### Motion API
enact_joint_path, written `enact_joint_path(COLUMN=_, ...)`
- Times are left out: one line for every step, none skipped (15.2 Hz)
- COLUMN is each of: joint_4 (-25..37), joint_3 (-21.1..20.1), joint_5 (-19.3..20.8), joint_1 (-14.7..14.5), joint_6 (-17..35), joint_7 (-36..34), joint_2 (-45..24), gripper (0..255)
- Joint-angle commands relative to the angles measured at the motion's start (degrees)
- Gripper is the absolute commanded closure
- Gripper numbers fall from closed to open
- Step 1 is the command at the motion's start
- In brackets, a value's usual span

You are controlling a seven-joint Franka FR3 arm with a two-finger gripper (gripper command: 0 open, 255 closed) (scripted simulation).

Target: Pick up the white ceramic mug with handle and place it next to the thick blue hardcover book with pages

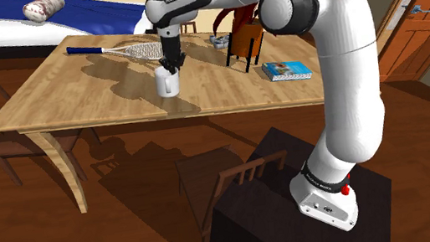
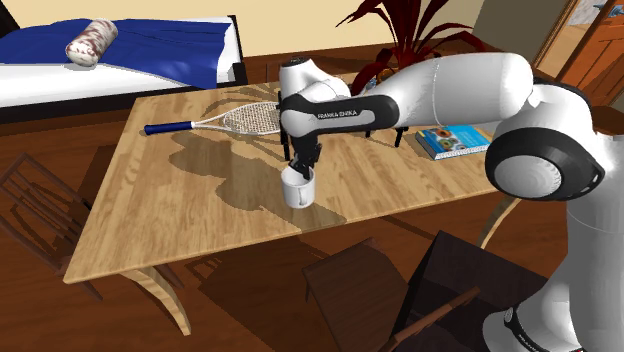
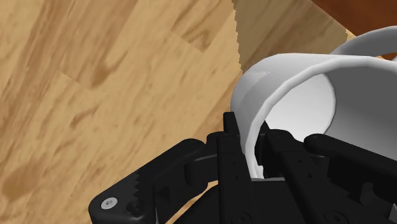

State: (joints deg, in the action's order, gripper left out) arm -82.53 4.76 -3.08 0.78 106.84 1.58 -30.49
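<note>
Now my gripper [image 2: 300, 172] is clamped on the white mug's [image 2: 298, 190] rim, one finger inside and one outside. The mug is over the middle of the table [image 2: 150, 220], well apart from the blue book [image 2: 455, 140].

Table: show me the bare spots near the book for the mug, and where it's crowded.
Bare wood lies between the mug in the gripper and the book, along the near edge of the table. Farther back, a dark stand crowds the book's side.
</note>
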Motion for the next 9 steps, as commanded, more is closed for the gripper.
enact_joint_path(joint_4=0.5, joint_3=0.02, joint_5=0.06, joint_1=-0.02, joint_6=-1.14, joint_7=-0.04, joint_2=0.64, gripper=255)
enact_joint_path(joint_4=0.99, joint_3=0.03, joint_5=0.08, joint_1=-0.01, joint_6=-1.81, joint_7=-0.06, joint_2=0.82, gripper=255)
enact_joint_path(joint_4=1.53, joint_3=0.04, joint_5=0.09, joint_1=-0.01, joint_6=-2.5, joint_7=-0.08, joint_2=0.98, gripper=255)
enact_joint_path(joint_4=2.05, joint_3=0.05, joint_5=0.11, joint_1=0.0, joint_6=-3.18, joint_7=-0.09, joint_2=1.14, gripper=255)
enact_joint_path(joint_4=2.6, joint_3=0.06, joint_5=0.13, joint_1=0.01, joint_6=-3.87, joint_7=-0.11, joint_2=1.28, gripper=255)
enact_joint_path(joint_4=3.16, joint_3=0.07, joint_5=0.15, joint_1=0.02, joint_6=-4.57, joint_7=-0.13, joint_2=1.42, gripper=255)
enact_joint_path(joint_4=3.75, joint_3=0.08, joint_5=0.16, joint_1=0.02, joint_6=-5.28, joint_7=-0.15, joint_2=1.54, gripper=255)
enact_joint_path(joint_4=4.35, joint_3=0.09, joint_5=0.17, joint_1=0.03, joint_6=-5.99, joint_7=-0.17, joint_2=1.64, gripper=255)
enact_joint_path(joint_4=4.98, joint_3=0.09, joint_5=0.19, joint_1=0.05, joint_6=-6.71, joint_7=-0.18, joint_2=1.74, gripper=255)
